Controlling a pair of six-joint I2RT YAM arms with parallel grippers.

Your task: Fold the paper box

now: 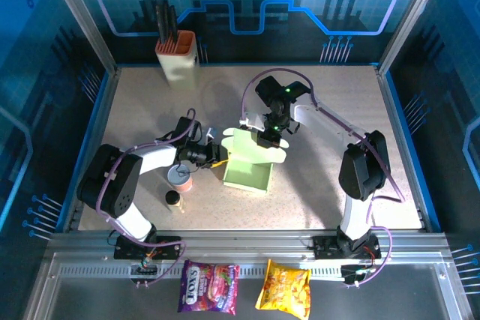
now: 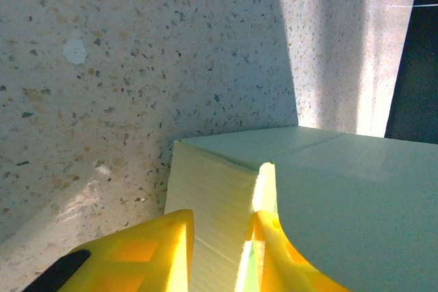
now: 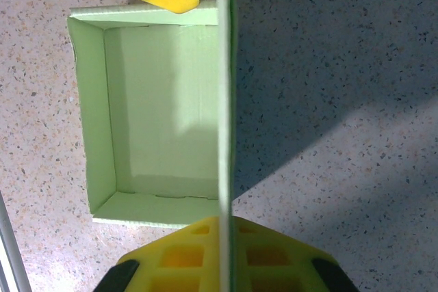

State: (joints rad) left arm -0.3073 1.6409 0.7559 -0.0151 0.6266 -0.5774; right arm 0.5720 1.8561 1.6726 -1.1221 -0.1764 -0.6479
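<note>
The pale green paper box sits open-topped in the middle of the table, its lid flap standing upright on the far side. My left gripper comes in from the left. In the left wrist view its yellow fingers straddle the box's left wall, and the cardboard fills the gap between them, but my left gripper is part open, not shut on that wall. My right gripper is shut on the upright lid flap, seen edge-on above the box's hollow inside; the pinch is at the flap's top edge.
A beige orange-rimmed utensil holder stands at the back left. A pink cup and a small dark-capped jar sit just left of the box, under my left arm. Two snack packets lie on the front rail.
</note>
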